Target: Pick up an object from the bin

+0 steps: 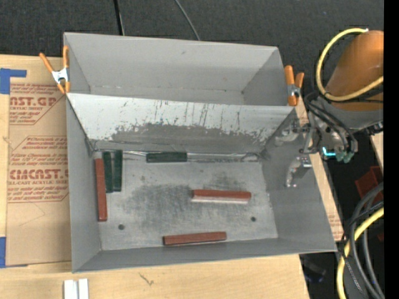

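Note:
My gripper [297,170] hangs over the bin's right sloping wall, above the floor and clear of every loose thing. Nearest to it, on the bin floor to its left, lies a reddish-brown flat bar [221,196] with a pale lower edge, lying left to right. A second reddish-brown bar [194,238] rests along the front edge of the floor. I see nothing held in the gripper.
A dark green bar [166,157] lies along the back edge of the floor. At the left side a red bar [101,190] lies front to back, with two dark green blocks [113,170] beside it. The arm with its orange cover and cables stands outside the bin's right rim.

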